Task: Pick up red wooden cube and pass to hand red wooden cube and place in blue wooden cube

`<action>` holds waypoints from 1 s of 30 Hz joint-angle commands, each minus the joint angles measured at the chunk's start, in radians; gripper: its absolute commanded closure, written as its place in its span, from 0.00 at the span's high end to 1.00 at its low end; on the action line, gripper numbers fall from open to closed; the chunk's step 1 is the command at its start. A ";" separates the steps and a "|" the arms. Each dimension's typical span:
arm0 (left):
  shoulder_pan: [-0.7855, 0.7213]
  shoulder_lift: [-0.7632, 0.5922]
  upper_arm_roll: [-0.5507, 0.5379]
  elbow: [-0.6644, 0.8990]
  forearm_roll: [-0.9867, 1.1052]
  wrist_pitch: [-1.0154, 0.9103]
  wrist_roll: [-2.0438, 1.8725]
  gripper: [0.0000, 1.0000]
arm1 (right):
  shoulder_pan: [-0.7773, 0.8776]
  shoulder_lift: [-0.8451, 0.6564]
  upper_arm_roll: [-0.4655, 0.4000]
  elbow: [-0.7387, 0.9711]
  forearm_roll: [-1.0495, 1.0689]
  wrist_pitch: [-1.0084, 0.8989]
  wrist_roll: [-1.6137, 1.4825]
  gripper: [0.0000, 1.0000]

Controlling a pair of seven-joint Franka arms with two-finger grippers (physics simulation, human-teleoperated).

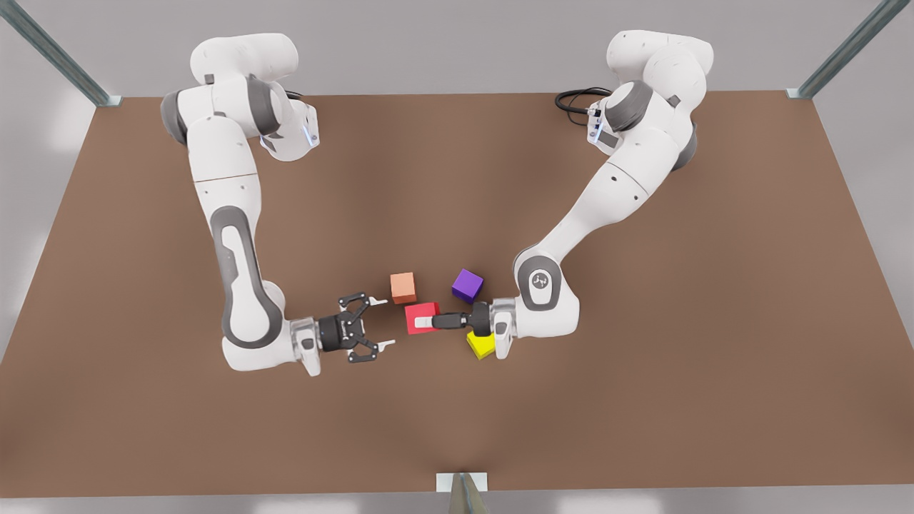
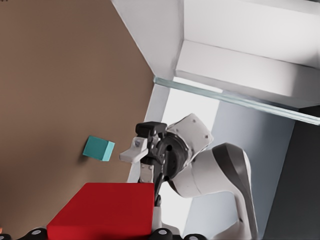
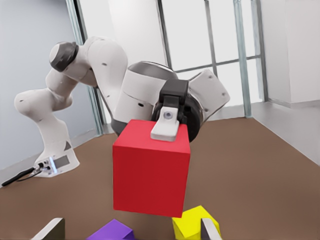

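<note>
Left gripper (image 1: 423,323), on the front view's right, is clamped on the red wooden cube (image 1: 421,310), one pale finger (image 3: 165,125) lying across the cube's upper face in the right wrist view, the opposite finger hidden behind the block. The cube hangs clear of the desk (image 1: 643,392), between the two grippers and near the middle. Right gripper (image 1: 385,323), on the front view's left, faces it with its jaws spread wide, just beside the cube but not touching it, so the handover looks about to begin rather than done. Being a plain wooden block, the cube should be light, rigid and not fragile; its matte faces ought to give fair friction. Since the left gripper occupies one pair of faces, the receiving jaws would best close on the free pair of opposite flat faces, square on and away from the corners, so the block does not twist out. Around it on the desk are a pale orange cube (image 1: 403,287), a purple cube (image 1: 468,285) and a yellow cube (image 1: 482,345), the last partly under the left wrist. The blue wooden cube (image 2: 98,148) shows only in the left wrist view, resting on the desk beyond the right gripper. No labels or writing appear on any cube; a small round emblem (image 1: 540,280) on the left arm cannot be read.
</note>
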 commanded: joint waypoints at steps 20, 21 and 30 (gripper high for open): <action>0.000 0.000 0.001 0.000 -0.010 -0.004 0.242 0.70 | 0.017 0.014 0.029 0.004 0.102 0.045 -0.252 1.00; 0.000 0.000 0.001 0.000 -0.010 -0.004 0.242 0.70 | 0.017 0.016 0.035 0.003 0.102 0.045 -0.252 1.00; 0.000 0.011 0.001 0.003 -0.011 -0.001 0.251 0.70 | 0.023 0.021 0.037 0.003 0.119 0.045 -0.253 1.00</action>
